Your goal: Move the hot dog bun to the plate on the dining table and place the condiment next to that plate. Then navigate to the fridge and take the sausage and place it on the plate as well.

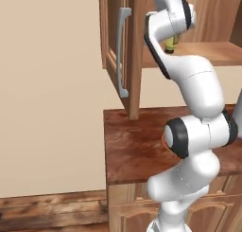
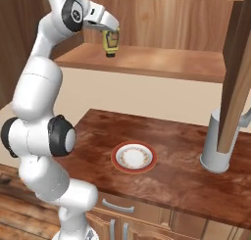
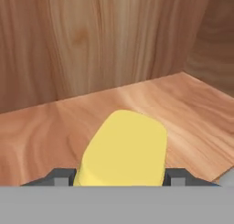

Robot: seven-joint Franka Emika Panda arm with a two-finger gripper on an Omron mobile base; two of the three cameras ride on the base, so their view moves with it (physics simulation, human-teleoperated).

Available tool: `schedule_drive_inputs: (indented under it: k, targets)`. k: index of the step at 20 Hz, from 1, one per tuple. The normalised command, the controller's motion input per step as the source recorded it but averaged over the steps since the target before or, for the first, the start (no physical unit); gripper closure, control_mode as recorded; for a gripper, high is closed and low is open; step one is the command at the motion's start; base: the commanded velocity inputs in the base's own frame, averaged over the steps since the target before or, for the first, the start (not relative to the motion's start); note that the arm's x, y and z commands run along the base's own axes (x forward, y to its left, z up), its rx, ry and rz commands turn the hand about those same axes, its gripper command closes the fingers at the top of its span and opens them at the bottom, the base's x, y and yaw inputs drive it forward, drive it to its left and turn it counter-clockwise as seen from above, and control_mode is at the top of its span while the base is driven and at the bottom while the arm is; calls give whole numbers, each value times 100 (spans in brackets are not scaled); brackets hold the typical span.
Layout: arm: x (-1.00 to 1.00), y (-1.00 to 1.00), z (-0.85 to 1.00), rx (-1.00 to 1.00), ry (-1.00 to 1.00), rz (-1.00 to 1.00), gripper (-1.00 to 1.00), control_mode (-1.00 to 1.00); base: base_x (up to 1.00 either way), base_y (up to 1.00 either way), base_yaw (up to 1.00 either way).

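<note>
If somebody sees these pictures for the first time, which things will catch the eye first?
First, the white arm reaching up into the open wooden cabinet, its claw closed around the yellow condiment bottle, which stands on the cabinet shelf. Next, the white plate with a red rim lying on the reddish-brown counter below. A grey cylindrical container stands to its right.

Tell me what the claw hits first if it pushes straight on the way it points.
The claw already has the condiment between its fingers; going on would press it toward the cabinet's back wall, though depth is hard to judge.
</note>
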Motion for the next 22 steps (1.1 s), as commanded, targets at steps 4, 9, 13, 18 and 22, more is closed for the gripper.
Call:
schedule_drive_inputs:
  k: [4,9,13,18,22]
  targets:
    - [-100,-21,0,0,-20,23,100,-100,0,0,0]
    - [-100,-23,0,-6,-3,26,100,-100,0,0,0]
    - [-100,-2,0,-16,13,21,100,-100,0,0,0]
    - [-100,0,-5,-15,17,19,100,-100,0,0,0]
    - [-90,0,-18,-4,26,16,100,-100,0,0,0]
